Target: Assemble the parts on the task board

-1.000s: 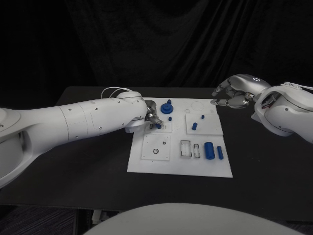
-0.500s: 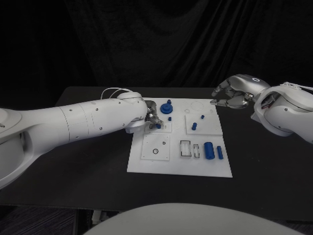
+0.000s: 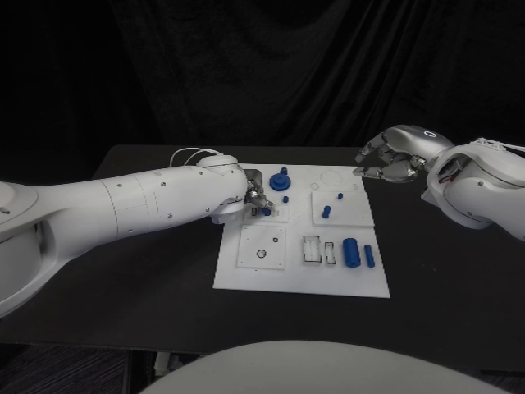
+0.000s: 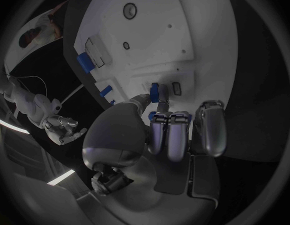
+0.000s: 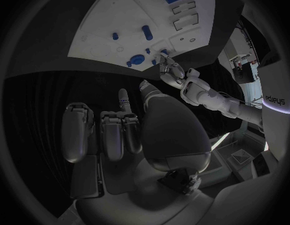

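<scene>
Left hand pinches upright blue peg.

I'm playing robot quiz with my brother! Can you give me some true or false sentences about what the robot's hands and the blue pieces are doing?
1. The left hand pinches a small blue piece over the board. True.
2. The right hand holds a blue piece. False: it hangs by the board's far corner with fingers curled in, holding nothing.
3. A blue cylinder lies on the board's near right part. True.
4. The board is black. False: it is white, on a black table.
</scene>
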`<state>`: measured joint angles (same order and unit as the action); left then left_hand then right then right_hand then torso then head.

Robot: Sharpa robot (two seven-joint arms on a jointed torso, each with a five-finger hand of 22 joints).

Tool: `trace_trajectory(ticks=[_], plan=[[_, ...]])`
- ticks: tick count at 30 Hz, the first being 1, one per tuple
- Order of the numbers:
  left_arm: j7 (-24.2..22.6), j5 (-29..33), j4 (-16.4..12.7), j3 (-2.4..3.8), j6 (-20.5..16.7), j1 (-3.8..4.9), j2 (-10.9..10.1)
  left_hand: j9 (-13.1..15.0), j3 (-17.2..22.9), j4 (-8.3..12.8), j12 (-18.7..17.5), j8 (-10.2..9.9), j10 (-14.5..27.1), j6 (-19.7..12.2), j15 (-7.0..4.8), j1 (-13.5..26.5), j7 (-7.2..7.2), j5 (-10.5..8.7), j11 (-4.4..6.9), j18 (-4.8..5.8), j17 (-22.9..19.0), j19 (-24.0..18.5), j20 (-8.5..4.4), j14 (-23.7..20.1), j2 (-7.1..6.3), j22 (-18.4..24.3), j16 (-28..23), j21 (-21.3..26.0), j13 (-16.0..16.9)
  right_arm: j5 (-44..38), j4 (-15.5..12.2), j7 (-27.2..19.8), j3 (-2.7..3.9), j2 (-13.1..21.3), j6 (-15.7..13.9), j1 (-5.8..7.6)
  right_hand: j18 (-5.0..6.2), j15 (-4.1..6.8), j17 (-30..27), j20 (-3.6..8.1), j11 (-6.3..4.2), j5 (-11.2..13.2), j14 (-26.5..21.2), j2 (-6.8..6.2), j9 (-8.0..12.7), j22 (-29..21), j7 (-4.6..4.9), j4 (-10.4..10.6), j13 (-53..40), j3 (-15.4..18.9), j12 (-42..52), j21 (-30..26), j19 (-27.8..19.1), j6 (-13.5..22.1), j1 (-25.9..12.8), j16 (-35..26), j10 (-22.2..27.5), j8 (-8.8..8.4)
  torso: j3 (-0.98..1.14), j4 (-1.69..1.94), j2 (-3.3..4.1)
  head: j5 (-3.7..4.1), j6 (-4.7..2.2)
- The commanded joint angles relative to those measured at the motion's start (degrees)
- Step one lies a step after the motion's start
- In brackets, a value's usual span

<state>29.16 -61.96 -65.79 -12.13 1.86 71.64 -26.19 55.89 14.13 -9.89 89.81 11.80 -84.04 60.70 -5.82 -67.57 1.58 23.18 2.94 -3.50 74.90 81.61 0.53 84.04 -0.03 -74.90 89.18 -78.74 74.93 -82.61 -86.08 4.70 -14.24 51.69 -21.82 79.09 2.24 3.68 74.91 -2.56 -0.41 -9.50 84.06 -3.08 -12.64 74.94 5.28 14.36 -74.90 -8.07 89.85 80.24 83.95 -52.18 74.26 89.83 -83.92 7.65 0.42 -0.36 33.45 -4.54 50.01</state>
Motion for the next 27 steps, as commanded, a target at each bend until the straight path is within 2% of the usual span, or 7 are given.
trace_trajectory(ticks=[1,3,6,7,10,21,27], plan=[[-0.68,-0.18,-0.26,-0.05,0.08,-0.30,0.06,0.30,0.53,-0.15,0.02,-0.31,-5.85,0.16,-0.02,1.31,-0.35,-1.64,-0.03,-0.43,13.25,-0.41,0.10,5.39,-0.09,-0.56,-0.31,0.43,14.93,-0.10,0.04,0.99,0.05,0.03,0.16,-0.15,0.18,-0.37,15.09,-0.50,0.50,-0.12,5.94,0.21,-0.04,11.87,0.00,-0.19,-15.10,0.02,0.15,-0.35,1.05,-0.37,0.51,0.17,-6.08,0.00,0.01,0.05,0.02,0.07,-0.01],[-0.73,-0.18,-0.32,-0.05,0.12,-0.31,0.04,0.63,0.68,-0.48,0.02,-0.45,-5.85,0.33,0.02,2.24,-0.30,-3.93,-0.08,-0.42,13.28,-0.37,0.14,5.39,-0.20,-0.64,-0.31,0.47,14.93,-0.10,0.06,0.99,0.05,0.01,0.19,-0.16,0.18,-0.37,15.09,-0.50,0.50,-0.12,5.94,0.21,-0.04,11.87,0.00,-0.19,-15.10,0.02,0.15,-0.35,1.05,-0.37,0.51,0.17,-6.08,0.00,0.01,0.07,0.01,0.04,-0.01],[-0.74,-0.18,-0.35,-0.05,0.19,-0.33,0.00,0.91,0.62,-0.92,0.00,-0.61,-5.84,0.48,0.07,3.17,-0.25,-5.78,-0.13,-0.44,13.25,-0.38,0.19,5.39,-0.22,-0.63,-0.34,0.58,14.92,-0.10,0.07,0.99,0.05,0.00,0.24,-0.18,0.18,-0.37,15.09,-0.50,0.50,-0.12,5.94,0.21,-0.04,11.87,0.00,-0.19,-15.10,0.02,0.15,-0.35,1.05,-0.37,0.51,0.17,-6.08,0.00,0.02,0.05,0.03,-0.02,-0.01],[-0.74,-0.18,-0.34,-0.05,0.23,-0.33,-0.02,1.07,0.34,-1.42,-0.01,-0.74,-5.83,0.59,0.12,4.01,-0.19,-7.63,-0.19,-0.44,13.20,-0.37,0.23,5.37,-0.25,-0.66,-0.38,0.63,14.90,-0.10,0.07,0.99,0.05,-0.01,0.25,-0.20,0.20,-0.38,15.09,-0.51,0.51,-0.11,5.94,0.22,-0.03,11.85,0.01,-0.22,-15.10,0.02,0.15,-0.40,1.03,-0.39,0.53,0.17,-6.08,-0.04,0.03,0.05,0.03,-0.03,-0.01],[-0.70,-0.18,-0.31,-0.05,0.47,-0.35,-0.08,1.34,-0.58,-2.37,-0.08,-1.11,-5.79,0.71,0.23,5.58,-0.03,-10.47,-0.33,-0.47,13.13,-0.42,0.32,5.35,-0.40,-0.62,-0.43,0.82,14.85,-0.10,0.07,0.98,0.05,-0.01,0.28,-0.23,0.20,-0.38,15.09,-0.51,0.51,-0.11,5.94,0.22,-0.03,11.85,0.01,-0.22,-15.10,0.02,0.15,-0.40,1.03,-0.39,0.53,0.17,-6.08,-0.04,0.00,0.07,0.06,0.00,-0.01],[-0.45,-0.18,-0.32,-0.05,1.14,-0.41,-0.31,1.47,-1.64,-3.11,-0.36,-1.83,-5.62,0.42,0.37,6.79,0.22,-12.12,-0.54,-0.56,12.85,-0.60,0.45,5.25,-0.57,-0.39,-0.63,1.20,14.63,-0.10,0.07,0.99,0.05,0.04,0.33,-0.27,0.20,-0.38,15.09,-0.51,0.51,-0.11,5.94,0.22,-0.03,11.85,0.01,-0.22,-15.10,0.02,0.15,-0.40,1.03,-0.39,0.53,0.17,-6.08,-0.04,0.01,0.06,0.05,-0.14,-0.01],[-0.40,-0.18,-0.33,-0.05,1.15,-0.43,-0.40,1.82,-3.37,-4.62,-0.34,-2.37,-5.63,0.76,0.52,8.67,0.34,-13.73,-0.68,-0.54,12.96,-0.51,0.62,5.29,-0.40,-0.56,-0.58,1.30,14.65,-0.10,0.08,1.04,0.05,0.03,0.42,-0.29,0.20,-0.38,15.09,-0.51,0.51,-0.11,5.94,0.22,-0.03,11.85,0.01,-0.22,-15.10,0.02,0.15,-0.40,1.03,-0.39,0.53,0.17,-6.08,-0.04,0.01,0.06,0.05,-0.17,-0.01]])
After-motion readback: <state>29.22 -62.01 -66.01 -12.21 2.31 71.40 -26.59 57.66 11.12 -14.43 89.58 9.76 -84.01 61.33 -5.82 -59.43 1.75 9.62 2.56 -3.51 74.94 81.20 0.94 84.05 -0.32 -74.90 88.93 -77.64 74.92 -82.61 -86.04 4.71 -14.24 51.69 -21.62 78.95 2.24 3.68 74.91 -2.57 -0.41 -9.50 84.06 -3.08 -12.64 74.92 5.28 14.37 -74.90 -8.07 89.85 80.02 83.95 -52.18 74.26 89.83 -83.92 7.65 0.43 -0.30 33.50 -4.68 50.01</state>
